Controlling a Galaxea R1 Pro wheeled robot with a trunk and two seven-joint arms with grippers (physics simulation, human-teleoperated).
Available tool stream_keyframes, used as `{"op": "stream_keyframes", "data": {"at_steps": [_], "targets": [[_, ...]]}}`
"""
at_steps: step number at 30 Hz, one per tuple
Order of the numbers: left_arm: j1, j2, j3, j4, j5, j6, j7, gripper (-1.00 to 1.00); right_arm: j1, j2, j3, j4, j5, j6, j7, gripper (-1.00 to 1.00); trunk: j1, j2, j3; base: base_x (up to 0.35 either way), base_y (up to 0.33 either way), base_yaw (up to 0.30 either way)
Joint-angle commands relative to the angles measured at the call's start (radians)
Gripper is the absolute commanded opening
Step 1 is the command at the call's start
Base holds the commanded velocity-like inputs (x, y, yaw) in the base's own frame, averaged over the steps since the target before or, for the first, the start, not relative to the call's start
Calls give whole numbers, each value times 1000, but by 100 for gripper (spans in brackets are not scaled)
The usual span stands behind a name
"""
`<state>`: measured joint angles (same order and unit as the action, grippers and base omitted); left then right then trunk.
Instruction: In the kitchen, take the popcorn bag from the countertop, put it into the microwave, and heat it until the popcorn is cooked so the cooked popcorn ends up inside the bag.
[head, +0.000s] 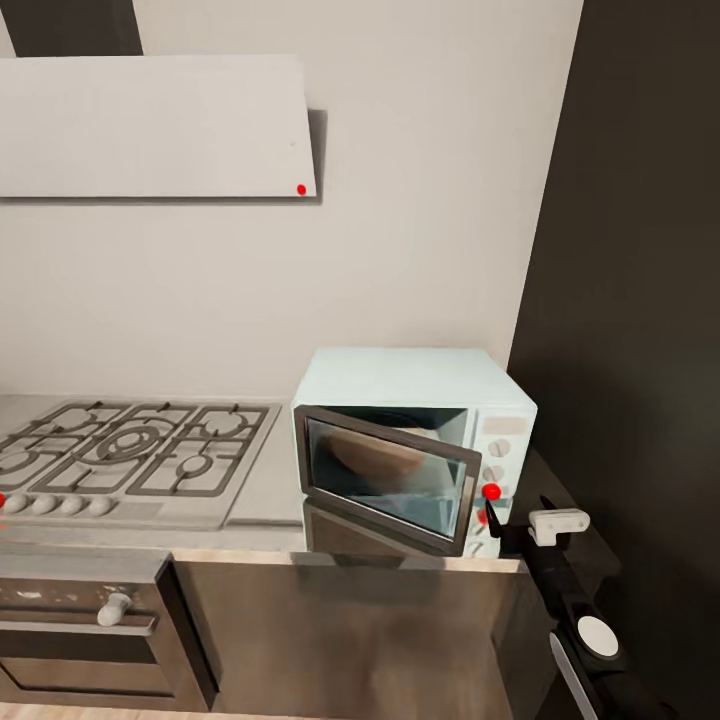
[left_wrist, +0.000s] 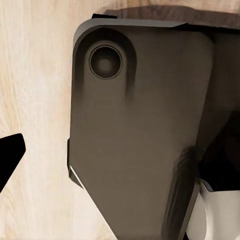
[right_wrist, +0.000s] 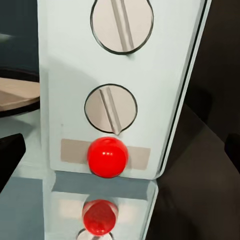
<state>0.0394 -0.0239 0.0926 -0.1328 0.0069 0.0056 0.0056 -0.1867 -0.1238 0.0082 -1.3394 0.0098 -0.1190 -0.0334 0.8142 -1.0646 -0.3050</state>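
The pale blue-white microwave (head: 410, 400) stands on the grey countertop (head: 265, 505) with its dark glass door (head: 385, 475) swung partly open. A tan rounded shape (head: 372, 458) shows through the glass; I cannot tell whether it is the popcorn bag or a turntable. My right gripper (head: 492, 518) hovers open right in front of the control panel, its fingers wide apart either side of the red indicator light (right_wrist: 107, 156) below two round knobs (right_wrist: 110, 108). My left gripper (left_wrist: 120, 155) hangs low over the wood floor, one dark fingertip (left_wrist: 10, 156) at the view's edge.
A gas hob (head: 130, 455) with grates lies left of the microwave, a built-in oven (head: 85, 625) below it and a hood (head: 150, 125) above. A tall dark cabinet (head: 640, 300) stands close on the microwave's right. The robot's dark base (left_wrist: 135, 135) sits beneath the left gripper.
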Motion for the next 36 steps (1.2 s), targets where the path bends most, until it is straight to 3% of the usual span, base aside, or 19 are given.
{"op": "stream_keyframes", "data": {"at_steps": [1,6,8,10,17,19,26,36], "targets": [[1,-1,7,-2,1,0,1,100,0,0,1,0,1,-3,-3,100,0,-1,-1,84,-1,0],[1,-1,7,-2,1,1,1,100,0,-1,1,0,1,-5,8,100,0,-1,-1,103,0,0],[1,-1,7,-2,1,1,1,100,0,-2,1,0,1,-6,44,100,0,-1,-1,16,0,0],[1,-1,7,-2,1,1,1,100,0,-3,-8,1,2,-5,175,100,0,-1,-1,4,0,0],[1,-1,7,-2,1,1,1,100,0,-4,-199,2,2,-5,528,100,0,-1,-1,0,0,0],[1,-1,7,-2,1,1,1,100,0,-4,-223,2,1,-5,584,100,0,-1,-1,0,0,0],[1,-1,7,-2,1,1,1,100,0,-4,-229,3,2,-5,692,100,0,-1,-1,0,0,0],[1,-1,7,-2,1,1,1,100,0,-4,-229,3,2,-5,699,100,0,-1,-1,19,0,0]]}}
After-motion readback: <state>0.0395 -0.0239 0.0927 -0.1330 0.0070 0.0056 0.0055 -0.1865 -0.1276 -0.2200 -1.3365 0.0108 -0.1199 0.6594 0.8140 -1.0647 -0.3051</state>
